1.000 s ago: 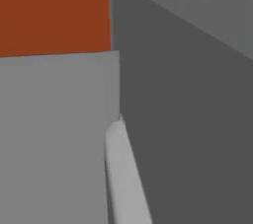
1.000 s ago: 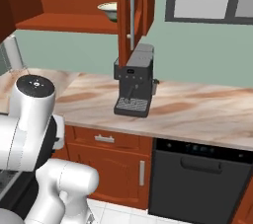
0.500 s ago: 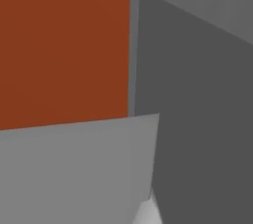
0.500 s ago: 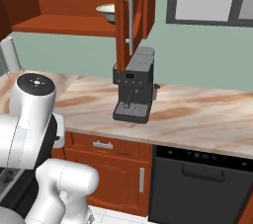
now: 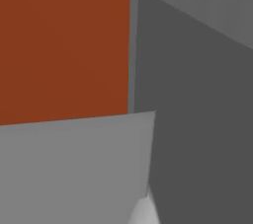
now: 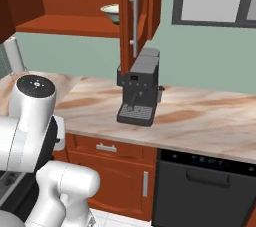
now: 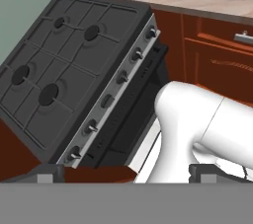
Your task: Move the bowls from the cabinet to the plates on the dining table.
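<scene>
A round cream bowl with a green band near its foot (image 6: 111,13) is sitting on the shelf of the red-brown wooden wall cabinet (image 6: 75,1), close to the shelf's right end, just behind the open door with its vertical grey bar handle (image 6: 134,19). It looks like stiff, glazed ware: light enough for one hand, but slick and likely to chip if knocked against the door. The rim is probably the best place to pinch it, one finger inside and one outside. I cannot make out a second bowl from here.

Below it, a black coffee machine (image 6: 139,88) is standing near the middle of the beige marble-look worktop (image 6: 200,121), with a black dishwasher front (image 6: 205,191) under the worktop's right part.

The white arm (image 6: 35,121) is folding low beside the lower cabinets, well apart from the bowl. Its two-finger gripper (image 7: 126,172) is hanging with the jaws spread fully wide and nothing between them, looking down across a black gas hob (image 7: 64,65).
</scene>
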Controlling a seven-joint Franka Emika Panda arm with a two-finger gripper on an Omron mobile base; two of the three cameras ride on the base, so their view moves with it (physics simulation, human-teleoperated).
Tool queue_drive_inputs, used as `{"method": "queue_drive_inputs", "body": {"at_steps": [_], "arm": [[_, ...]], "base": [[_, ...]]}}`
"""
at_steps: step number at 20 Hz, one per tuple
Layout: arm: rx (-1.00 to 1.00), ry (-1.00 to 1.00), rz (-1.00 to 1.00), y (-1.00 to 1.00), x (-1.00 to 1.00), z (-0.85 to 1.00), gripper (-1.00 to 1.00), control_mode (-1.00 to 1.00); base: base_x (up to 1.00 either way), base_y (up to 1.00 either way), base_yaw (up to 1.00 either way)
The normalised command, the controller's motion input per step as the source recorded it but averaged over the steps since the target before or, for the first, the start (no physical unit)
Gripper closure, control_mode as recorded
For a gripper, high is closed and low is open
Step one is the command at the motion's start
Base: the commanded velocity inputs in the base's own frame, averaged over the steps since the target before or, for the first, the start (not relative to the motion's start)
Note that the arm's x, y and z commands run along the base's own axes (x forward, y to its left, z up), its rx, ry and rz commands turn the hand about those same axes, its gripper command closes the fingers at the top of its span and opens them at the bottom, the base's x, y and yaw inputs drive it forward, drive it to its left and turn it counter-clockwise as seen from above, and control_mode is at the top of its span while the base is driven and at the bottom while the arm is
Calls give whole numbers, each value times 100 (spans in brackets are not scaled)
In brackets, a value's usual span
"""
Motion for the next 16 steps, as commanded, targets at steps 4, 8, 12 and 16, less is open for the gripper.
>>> {"method": "queue_drive_inputs", "body": {"at_steps": [4, 8, 12, 16], "arm": [[0, 0, 0, 0, 0, 0, -100, 100], [0, 0, 0, 0, 0, 0, -100, 100], [0, 0, 0, 0, 0, 0, -100, 100], [0, 0, 0, 0, 0, 0, -100, 100]], "base": [[48, 78, 0], [51, 75, 0], [59, 90, 0], [55, 86, 3]]}}
